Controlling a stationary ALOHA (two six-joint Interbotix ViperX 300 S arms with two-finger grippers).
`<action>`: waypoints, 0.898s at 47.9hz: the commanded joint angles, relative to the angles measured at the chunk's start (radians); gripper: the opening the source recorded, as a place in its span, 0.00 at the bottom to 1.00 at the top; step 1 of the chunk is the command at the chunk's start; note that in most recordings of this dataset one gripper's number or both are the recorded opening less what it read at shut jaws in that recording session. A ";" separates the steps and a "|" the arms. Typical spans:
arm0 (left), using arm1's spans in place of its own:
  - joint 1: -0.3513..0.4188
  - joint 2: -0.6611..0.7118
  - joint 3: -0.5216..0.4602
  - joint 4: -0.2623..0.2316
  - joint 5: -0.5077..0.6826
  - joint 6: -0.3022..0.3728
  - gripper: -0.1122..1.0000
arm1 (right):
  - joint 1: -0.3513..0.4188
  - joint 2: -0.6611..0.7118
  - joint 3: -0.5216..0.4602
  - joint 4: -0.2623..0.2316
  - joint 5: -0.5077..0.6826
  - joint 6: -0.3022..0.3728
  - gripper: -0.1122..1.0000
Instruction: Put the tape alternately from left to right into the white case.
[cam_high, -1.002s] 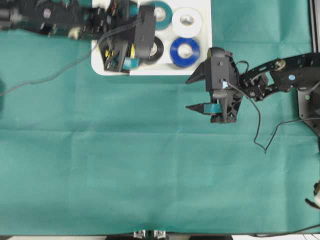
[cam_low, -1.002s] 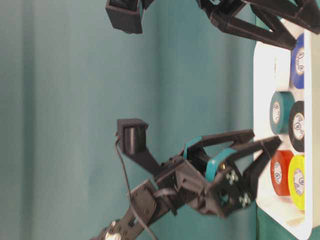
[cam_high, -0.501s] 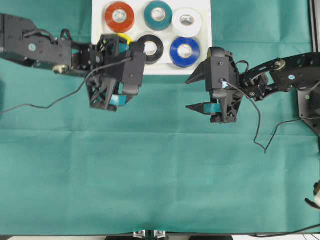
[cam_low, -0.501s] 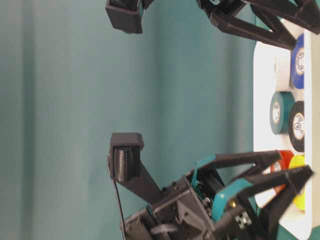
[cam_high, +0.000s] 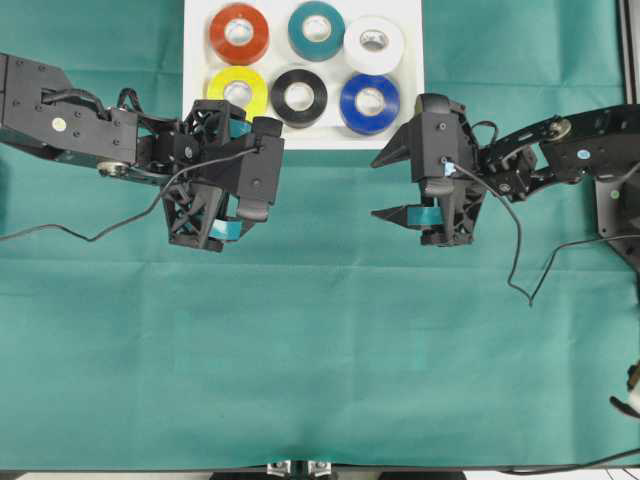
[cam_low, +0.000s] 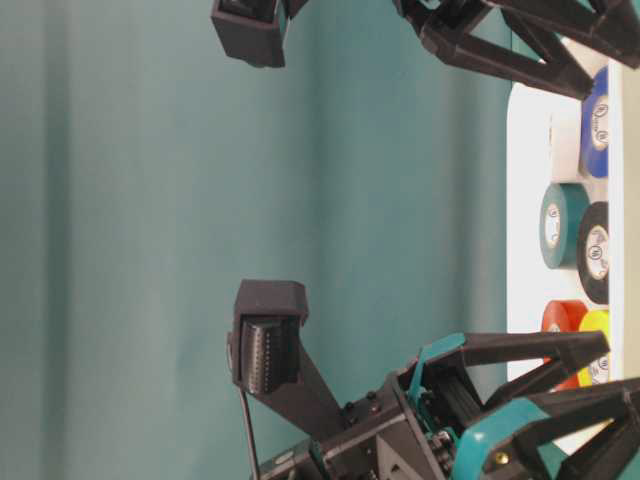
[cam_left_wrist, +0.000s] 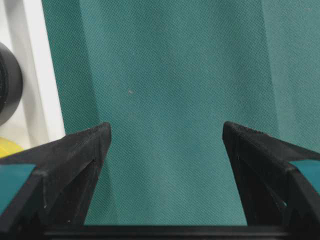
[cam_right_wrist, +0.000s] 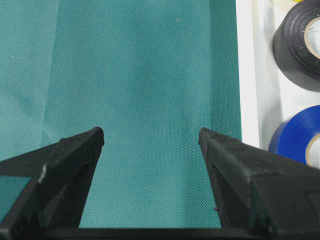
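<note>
All six rolls of the tape (cam_high: 301, 62) are lying inside the white case (cam_high: 196, 66), suggesting completion, while the left pincer (cam_high: 222, 180) and right pincer (cam_high: 392, 186) are hovering open and empty just below it.

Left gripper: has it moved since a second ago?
Yes. The left gripper has pulled back out of the white case, now over the cloth below its near rim.

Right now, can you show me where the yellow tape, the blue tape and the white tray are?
yellow tape (cam_high: 238, 93), overhead view, on its yellow ring.
blue tape (cam_high: 369, 103), overhead view, on its blue ring.
white tray (cam_high: 196, 40), overhead view, on its bare left rim.
</note>
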 joint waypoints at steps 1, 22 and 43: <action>-0.002 -0.034 -0.011 -0.003 -0.003 -0.003 0.53 | 0.003 -0.018 -0.011 0.003 -0.006 0.003 0.84; -0.003 -0.092 0.020 -0.003 -0.003 -0.003 0.53 | 0.003 -0.066 0.008 0.003 -0.005 0.003 0.84; -0.003 -0.192 0.123 -0.003 -0.023 -0.005 0.53 | 0.003 -0.186 0.067 0.003 0.002 0.003 0.84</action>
